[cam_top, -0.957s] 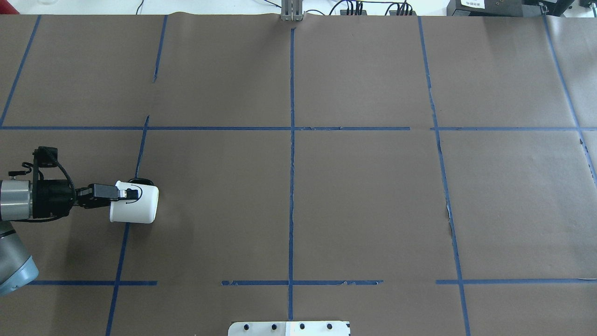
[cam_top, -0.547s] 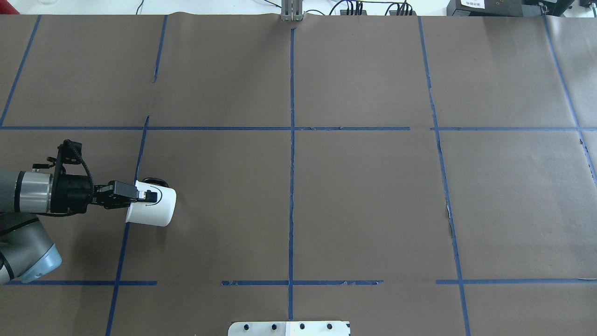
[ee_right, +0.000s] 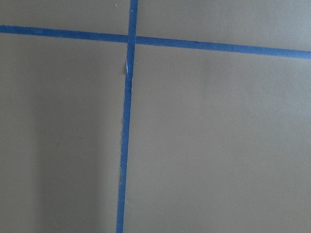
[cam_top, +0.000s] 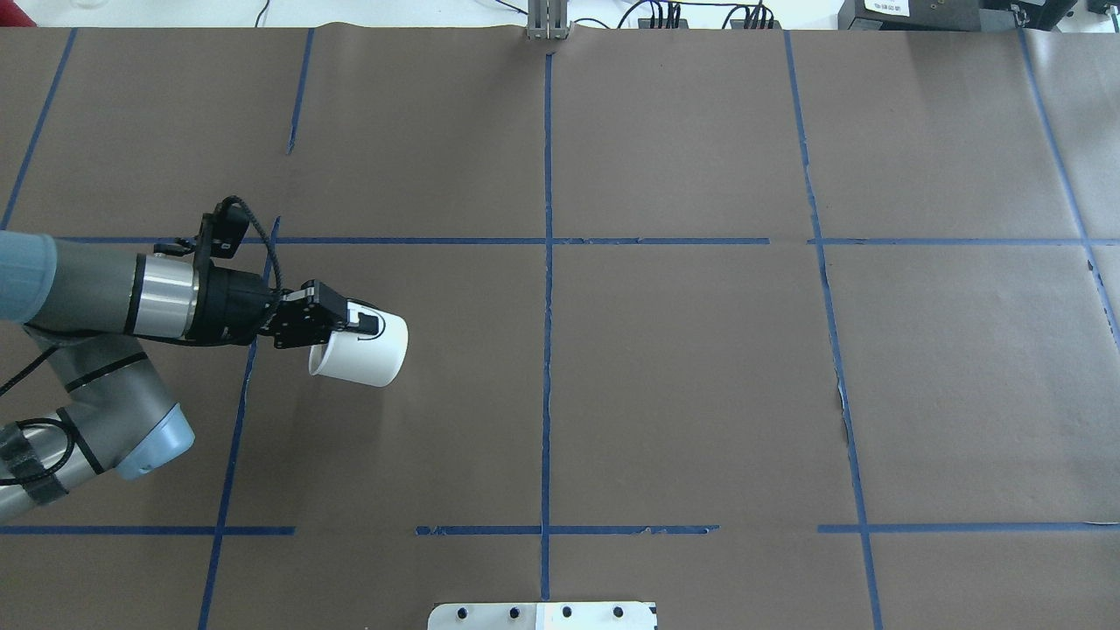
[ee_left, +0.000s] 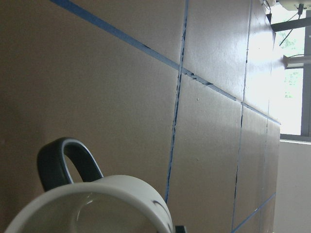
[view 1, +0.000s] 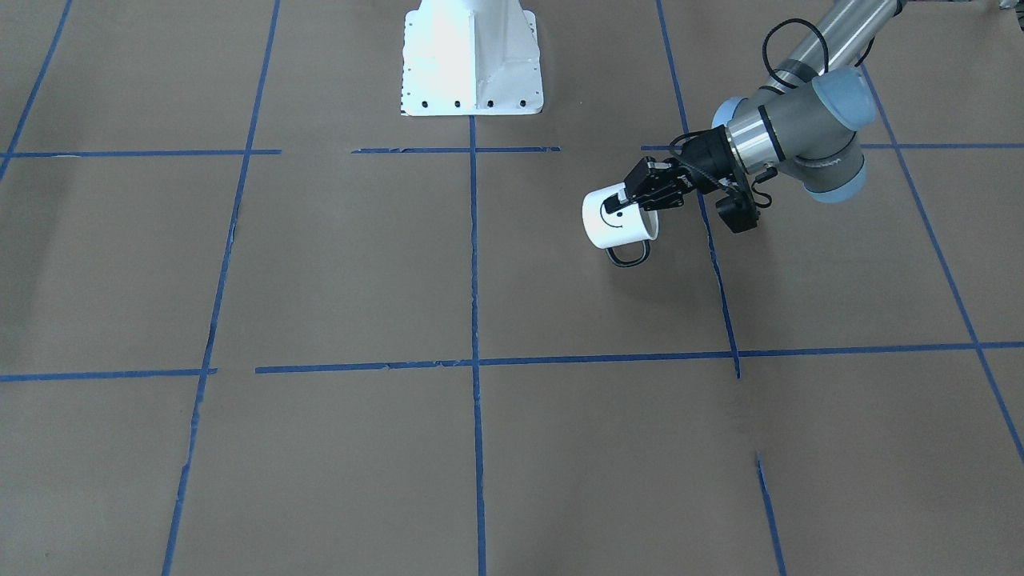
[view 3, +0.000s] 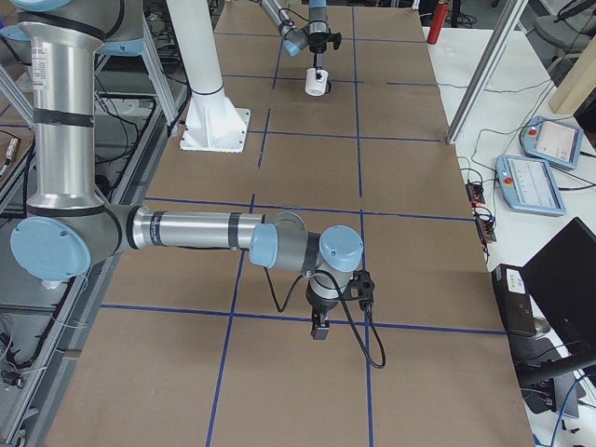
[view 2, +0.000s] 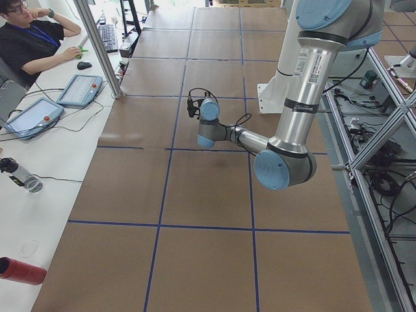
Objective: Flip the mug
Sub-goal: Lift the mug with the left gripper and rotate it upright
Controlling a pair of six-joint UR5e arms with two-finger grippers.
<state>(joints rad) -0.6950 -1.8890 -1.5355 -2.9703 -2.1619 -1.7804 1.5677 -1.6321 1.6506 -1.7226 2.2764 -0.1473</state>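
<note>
Left gripper (cam_top: pixel 359 322) pinches the rim of the smooth white mug (cam_top: pixel 367 356) — cylindrical, tipped sideways

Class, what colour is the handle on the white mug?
Black. The handle of the mug shows best in the left wrist-mounted view.

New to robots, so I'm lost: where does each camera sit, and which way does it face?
Front: across the table, facing the robot; left arm, left tool gripping a small white smiley-face mug.
Overhead: behind the robot, looking down; left arm.
Left side: table's end; left arm near.
Right side: opposite end; right arm and right tool near.
Left wrist: mug's rim, black handle.
Right wrist: blue tape cross; no body.
Front and overhead share the gripped mug.
</note>
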